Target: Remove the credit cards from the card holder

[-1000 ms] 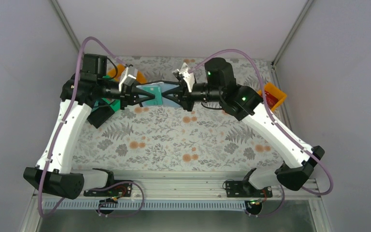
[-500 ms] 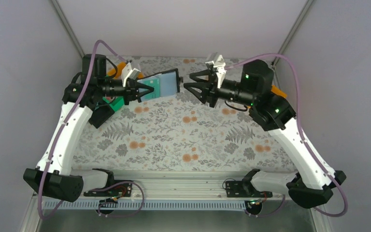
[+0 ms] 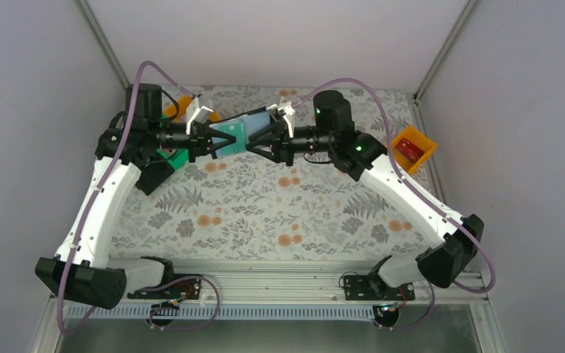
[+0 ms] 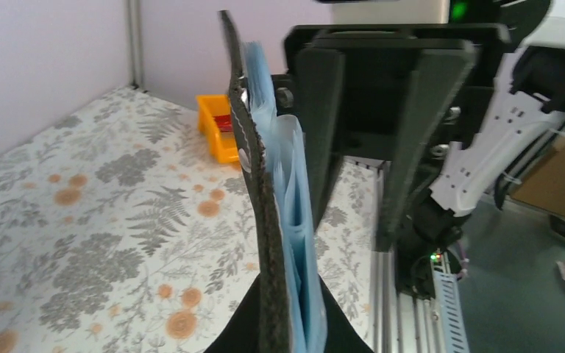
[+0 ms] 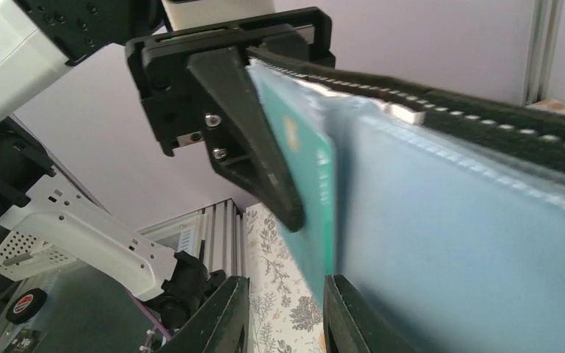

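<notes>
My left gripper (image 3: 217, 143) is shut on the card holder (image 3: 256, 121), a black wallet with a grey-blue inside, and holds it open in the air over the back of the table. In the left wrist view the card holder (image 4: 256, 191) stands edge-on between that gripper's jaws (image 4: 288, 334). A teal credit card (image 5: 305, 191) sticks out of its pocket. My right gripper (image 3: 254, 145) is open, its jaws (image 5: 283, 312) set just under the teal card's lower corner. A red card (image 3: 410, 149) lies in the orange bin (image 3: 421, 140) at the right.
A second orange bin (image 3: 179, 109), a green bin (image 3: 168, 157) and a black bin (image 3: 154, 176) sit at the back left under the left arm. The floral tablecloth (image 3: 279, 213) covers the table. Grey walls close in the sides and back.
The right gripper pulled back to the right from the card holder, then came back to it, open. The left gripper tilted the card holder a little.
</notes>
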### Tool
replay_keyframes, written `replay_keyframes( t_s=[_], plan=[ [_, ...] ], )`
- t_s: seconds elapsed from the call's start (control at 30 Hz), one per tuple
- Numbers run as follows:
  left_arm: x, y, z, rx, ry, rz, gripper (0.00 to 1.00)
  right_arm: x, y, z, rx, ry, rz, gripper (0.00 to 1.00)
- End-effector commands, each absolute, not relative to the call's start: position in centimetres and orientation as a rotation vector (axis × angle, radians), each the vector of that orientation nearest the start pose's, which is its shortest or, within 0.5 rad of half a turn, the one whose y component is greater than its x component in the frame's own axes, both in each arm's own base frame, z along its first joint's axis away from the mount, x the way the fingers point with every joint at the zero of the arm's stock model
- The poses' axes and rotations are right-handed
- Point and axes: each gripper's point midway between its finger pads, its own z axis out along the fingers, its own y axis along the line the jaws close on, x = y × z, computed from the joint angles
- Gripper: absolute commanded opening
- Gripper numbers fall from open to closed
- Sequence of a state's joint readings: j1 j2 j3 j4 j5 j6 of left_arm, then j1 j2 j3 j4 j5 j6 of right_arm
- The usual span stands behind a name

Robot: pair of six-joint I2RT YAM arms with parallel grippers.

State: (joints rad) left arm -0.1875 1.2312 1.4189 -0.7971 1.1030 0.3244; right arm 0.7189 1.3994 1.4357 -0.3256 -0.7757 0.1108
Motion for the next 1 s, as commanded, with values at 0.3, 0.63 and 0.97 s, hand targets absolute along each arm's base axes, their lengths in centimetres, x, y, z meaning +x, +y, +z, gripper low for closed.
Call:
replay_keyframes(
  t_s=[0.3, 0.63, 0.97],
  plan=[
    [21.1, -21.2, 39.5, 1.202, 1.493, -1.259, 0.02, 21.6, 36.8, 41.4, -1.208, 1.479, 1.401, 0.15],
    [21.3, -21.2, 39.2, 1.202, 1.505, -1.24, 0.09, 20.8, 35.5, 41.0, -1.215, 1.445, 1.344, 0.04],
    [20.8, -21.2, 39.2, 1.212, 1.488, -1.279, 0.15, 21.8, 34.0, 41.2, -1.177, 1.487, 1.267, 0.04]
  ],
)
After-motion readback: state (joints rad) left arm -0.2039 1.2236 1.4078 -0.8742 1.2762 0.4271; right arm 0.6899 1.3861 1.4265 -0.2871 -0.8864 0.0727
